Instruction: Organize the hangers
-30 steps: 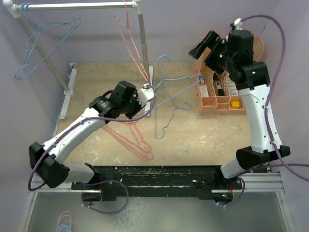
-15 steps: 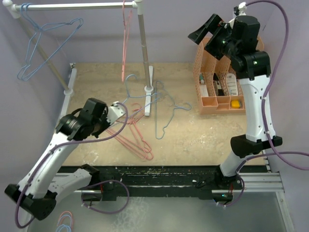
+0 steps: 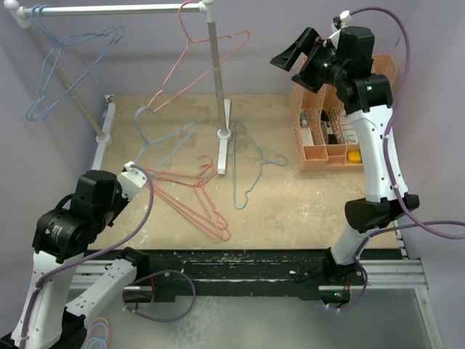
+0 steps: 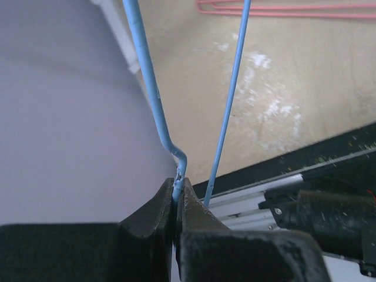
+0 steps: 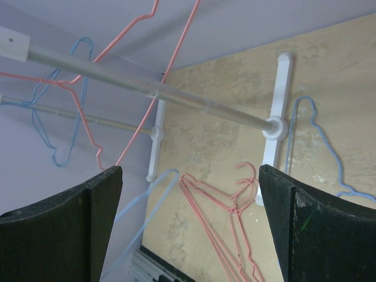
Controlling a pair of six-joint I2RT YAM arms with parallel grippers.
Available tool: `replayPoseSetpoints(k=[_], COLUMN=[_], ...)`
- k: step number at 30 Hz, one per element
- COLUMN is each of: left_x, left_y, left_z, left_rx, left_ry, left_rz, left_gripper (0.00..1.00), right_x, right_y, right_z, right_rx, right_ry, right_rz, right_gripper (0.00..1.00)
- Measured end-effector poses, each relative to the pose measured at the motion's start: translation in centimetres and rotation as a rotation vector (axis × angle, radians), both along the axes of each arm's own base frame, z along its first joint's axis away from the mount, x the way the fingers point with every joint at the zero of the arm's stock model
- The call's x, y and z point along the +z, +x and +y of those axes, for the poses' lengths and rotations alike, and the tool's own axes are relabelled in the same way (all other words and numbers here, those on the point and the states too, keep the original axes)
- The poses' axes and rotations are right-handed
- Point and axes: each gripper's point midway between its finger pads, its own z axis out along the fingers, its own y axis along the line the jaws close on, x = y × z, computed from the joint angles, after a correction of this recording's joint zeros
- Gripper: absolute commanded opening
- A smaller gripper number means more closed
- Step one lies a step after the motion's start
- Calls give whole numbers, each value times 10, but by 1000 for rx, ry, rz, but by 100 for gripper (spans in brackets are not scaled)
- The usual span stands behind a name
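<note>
The sandy-topped table [image 3: 305, 211] fills the middle of the space, with lilac walls close around it. At its far left the white pole rack [image 3: 116, 9] runs a bar across the top, and one upright comes down to a foot near the table's centre. The right arm rears up over the far right corner, its right gripper [image 3: 292, 62] spread wide with nothing between the fingers. The left arm is folded back at the near left corner. Under the right arm stands the orange slotted file holder [image 3: 320, 156] on the far right of the table. The hangers are thin wire triangles with hook tops, and they lie scattered about. A light blue hanger [image 3: 73, 76] dangles from the bar's left end. A pink-red hanger [image 3: 187, 81] hangs tilted from the bar's right end. A pair of pink-red ones [image 3: 190, 207] lies stacked flat on the table, near and left of the rack's foot. Just right of that foot, another blue hanger [image 3: 235, 174] lies flat. The left gripper [image 4: 176, 194] is pressed together on the wire of a pale blue hanger [image 4: 150, 76], pinching it by a bend, and the hanger stretches away toward the far side over the left of the table. Down past the near rail, at the left corner, a few more pink and blue hooks [image 3: 98, 336] just show.
</note>
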Motion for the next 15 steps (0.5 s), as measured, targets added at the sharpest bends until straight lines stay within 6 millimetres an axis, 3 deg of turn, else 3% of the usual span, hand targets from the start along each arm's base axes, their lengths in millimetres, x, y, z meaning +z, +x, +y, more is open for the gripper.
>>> replayPoseSetpoints(k=[4, 10, 15], left_x=[22, 16, 22], left_y=[7, 12, 30], left_z=[18, 27, 24], left_rx=[116, 193, 208], left_ry=[23, 49, 59], left_rz=[-115, -103, -87], left_gripper=[0, 0, 0], right_x=[-5, -6, -19], right_y=[0, -1, -4], right_z=[8, 16, 17], right_rx=[46, 94, 115], right_ry=[20, 37, 41], right_rz=[10, 8, 40], right_gripper=[100, 100, 100])
